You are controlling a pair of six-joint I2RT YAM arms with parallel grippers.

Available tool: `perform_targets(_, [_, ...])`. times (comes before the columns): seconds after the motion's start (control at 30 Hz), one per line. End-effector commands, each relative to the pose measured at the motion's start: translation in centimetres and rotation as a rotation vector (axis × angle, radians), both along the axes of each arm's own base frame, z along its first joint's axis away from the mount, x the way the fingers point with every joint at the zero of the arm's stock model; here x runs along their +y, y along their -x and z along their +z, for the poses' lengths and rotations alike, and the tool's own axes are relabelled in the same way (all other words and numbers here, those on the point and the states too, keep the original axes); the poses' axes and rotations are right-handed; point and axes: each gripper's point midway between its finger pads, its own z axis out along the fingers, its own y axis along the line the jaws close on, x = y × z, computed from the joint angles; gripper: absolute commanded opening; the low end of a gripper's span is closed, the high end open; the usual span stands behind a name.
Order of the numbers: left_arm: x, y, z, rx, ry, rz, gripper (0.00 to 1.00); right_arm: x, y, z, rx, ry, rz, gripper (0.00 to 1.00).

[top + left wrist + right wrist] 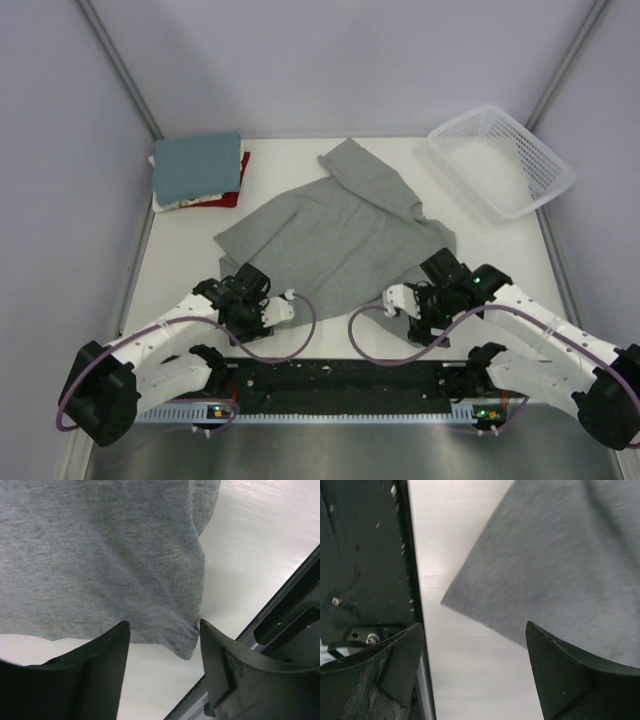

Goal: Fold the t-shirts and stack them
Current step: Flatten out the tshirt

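Observation:
The heather-grey t-shirt (340, 235) lies spread, a bit rumpled, in the middle of the white table. A folded stack sits at the back left, with the teal-blue shirt (197, 165) on top, the red one (241, 172) and a whitish one (170, 203) under it. My left gripper (250, 287) is open just above the grey shirt's near left hem. In the left wrist view a hem corner (182, 642) lies between the open fingers (162, 627). My right gripper (440, 277) is open and empty at the shirt's near right edge (560, 555), with bare table between its tips (475, 627).
A white lattice basket (503, 160) stands at the back right. The black base rail (340, 385) runs along the table's near edge, close behind both grippers, and shows in the wrist views (285, 615) (365, 555). Grey walls enclose the table's left, back and right sides.

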Motion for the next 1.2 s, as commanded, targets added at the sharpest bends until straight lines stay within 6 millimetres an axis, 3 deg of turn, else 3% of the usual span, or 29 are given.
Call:
perform_targets(0.0, [-0.7, -1.5, -0.2, -0.051, 0.012, 0.006, 0.54, -1.9, 2.5, -2.9, -0.038, 0.101, 0.255, 0.79])
perform_targets(0.07, [-0.8, -1.6, -0.2, -0.051, 0.014, 0.004, 0.41, -2.3, 2.1, -4.1, -0.066, 0.143, 0.271, 0.79])
perform_targets(0.13, [-0.8, -1.6, -0.2, -0.049, 0.014, 0.009, 0.19, -1.8, 1.0, -5.5, -0.141, 0.141, 0.286, 0.78])
perform_targets(0.17, [-0.8, -1.7, -0.2, -0.052, 0.015, 0.014, 0.02, -1.2, 1.0, -5.9, -0.150, 0.124, 0.302, 0.77])
perform_targets(0.37, [-0.5, -2.6, 0.1, -0.103, -0.002, 0.049, 0.00, 0.4, 0.6, -7.7, -0.164, 0.130, 0.337, 0.68])
perform_targets(0.5, [-0.2, -4.1, 1.0, -0.184, -0.018, 0.099, 0.00, 0.6, 1.0, -8.5, -0.118, 0.174, 0.365, 0.39])
perform_targets(0.6, [0.5, -5.6, 2.1, -0.267, -0.044, 0.169, 0.00, 0.7, 0.6, -7.7, -0.131, 0.191, 0.364, 0.04])
perform_targets(0.67, [1.1, -6.2, 3.3, -0.313, -0.064, 0.194, 0.00, 0.3, -0.6, -5.9, -0.183, 0.223, 0.312, 0.00])
perform_targets(0.73, [1.4, -7.2, 5.3, -0.377, -0.069, 0.217, 0.00, 0.2, -2.1, -3.0, -0.256, 0.234, 0.267, 0.00])
perform_targets(0.8, [1.9, -9.0, 8.8, -0.498, -0.077, 0.268, 0.00, 0.0, -4.1, 0.8, -0.354, 0.216, 0.186, 0.00])
perform_targets(0.87, [2.5, -10.4, 12.8, -0.602, -0.087, 0.307, 0.00, -0.3, -6.4, 6.0, -0.486, 0.153, 0.079, 0.00])
perform_targets(0.93, [2.7, -11.3, 17.3, -0.691, -0.069, 0.331, 0.00, -0.7, -8.0, 12.7, -0.644, 0.052, -0.017, 0.00])
perform_targets(1.03, [2.8, -12.3, 24.1, -0.788, -0.019, 0.376, 0.00, -2.0, -8.9, 20.8, -0.834, -0.029, -0.110, 0.00])
perform_targets(1.17, [3.6, -13.4, 34.1, -1.009, 0.040, 0.397, 0.00, -4.7, -8.4, 30.3, -1.041, -0.121, -0.246, 0.00])
